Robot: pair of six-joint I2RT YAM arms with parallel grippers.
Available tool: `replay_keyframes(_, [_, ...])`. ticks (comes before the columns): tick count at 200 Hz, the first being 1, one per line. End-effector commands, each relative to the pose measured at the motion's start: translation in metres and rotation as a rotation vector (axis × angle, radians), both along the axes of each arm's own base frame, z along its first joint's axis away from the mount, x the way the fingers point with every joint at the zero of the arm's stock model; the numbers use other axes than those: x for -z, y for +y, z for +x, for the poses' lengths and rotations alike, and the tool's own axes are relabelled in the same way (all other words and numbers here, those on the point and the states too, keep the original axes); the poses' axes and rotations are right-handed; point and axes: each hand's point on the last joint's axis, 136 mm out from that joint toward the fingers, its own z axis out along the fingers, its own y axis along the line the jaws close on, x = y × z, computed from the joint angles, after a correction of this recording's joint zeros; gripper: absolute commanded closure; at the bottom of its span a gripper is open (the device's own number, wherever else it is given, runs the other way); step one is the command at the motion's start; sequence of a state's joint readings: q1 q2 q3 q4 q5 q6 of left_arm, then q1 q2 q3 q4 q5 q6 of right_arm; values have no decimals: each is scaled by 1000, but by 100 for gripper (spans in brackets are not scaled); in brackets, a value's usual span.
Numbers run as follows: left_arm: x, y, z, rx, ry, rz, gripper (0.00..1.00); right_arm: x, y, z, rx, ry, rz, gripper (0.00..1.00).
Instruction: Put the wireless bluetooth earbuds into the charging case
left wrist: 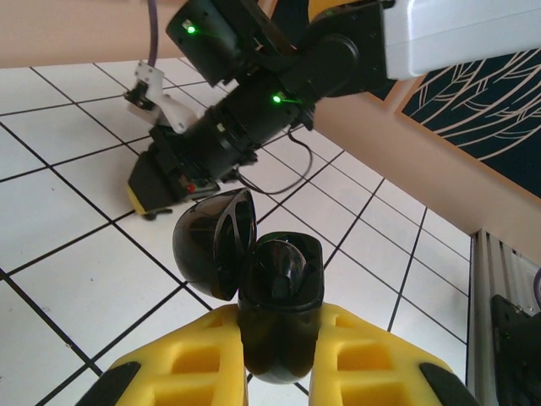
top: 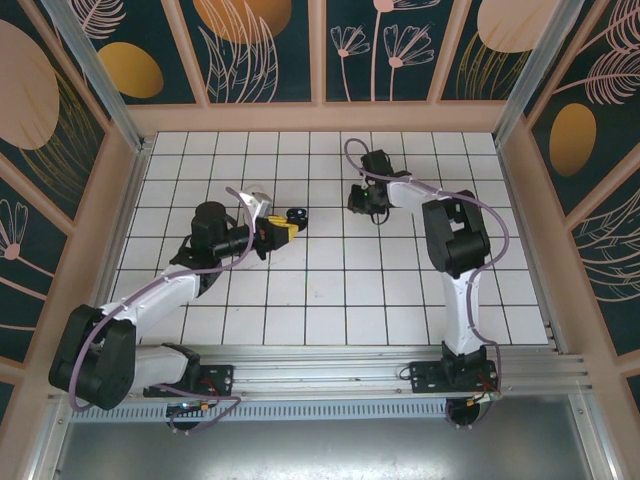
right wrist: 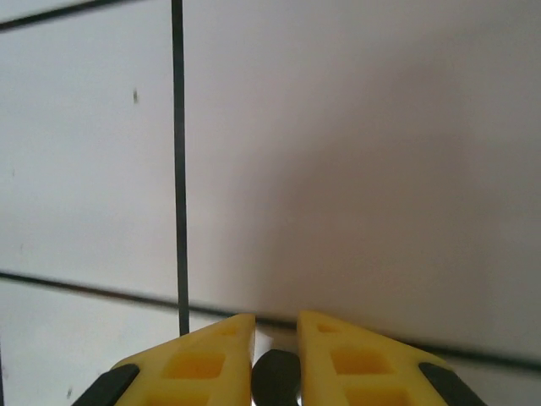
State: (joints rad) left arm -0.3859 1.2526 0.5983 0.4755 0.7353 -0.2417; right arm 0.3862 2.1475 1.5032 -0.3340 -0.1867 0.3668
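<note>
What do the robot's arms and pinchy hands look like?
The left arm and right arm have white tubes joined by chunky black joints, with a purple cable trailing along each. The left gripper and right gripper both have two yellow fingers with hollow cut-outs and black trim. Tiny green lights glow on the right arm's wrist.

White tiled floor (top: 300, 300) w/ floral-print walls (top: 270, 50) around.
</note>
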Motion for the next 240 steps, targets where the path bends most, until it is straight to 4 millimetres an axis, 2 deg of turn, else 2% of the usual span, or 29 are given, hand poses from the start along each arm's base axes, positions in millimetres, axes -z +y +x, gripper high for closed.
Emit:
replay_keyframes(1, [-15,1,-8,15,-37,-36,97,15,-2,-44,29,114,-11,81])
replay_keyframes(33, [-16,6,-15,0,-37,-40,97,11,11,-82,29,153,15,80])
replay_keyframes(61, [-18,10,-18,-16,-45,-40,96,-3,22,-98,57,171,91,73])
replay_keyframes(87, [-20,10,-18,-21,-48,-41,96,-26,25,-97,74,163,161,66])
replay_keyframes(121, [-21,10,-17,-24,-53,-41,96,-45,20,-89,82,144,219,65])
replay_keyframes(143, [-21,10,-17,-25,-53,-42,96,-35,8,-89,91,139,172,68])
replay_keyframes(170, [-20,10,-16,-24,-49,-41,96,-14,-3,-92,91,155,110,73])
replay_keyframes(186, [-18,10,-16,-23,-47,-36,96,-9,3,-96,59,155,119,73])
replay_keyframes(212, [-17,10,-16,-26,-45,-32,96,-22,23,-96,-45,87,127,72])
replay_keyframes(240, [-18,9,-15,-24,-45,-34,96,-28,32,-93,-151,23,91,70])
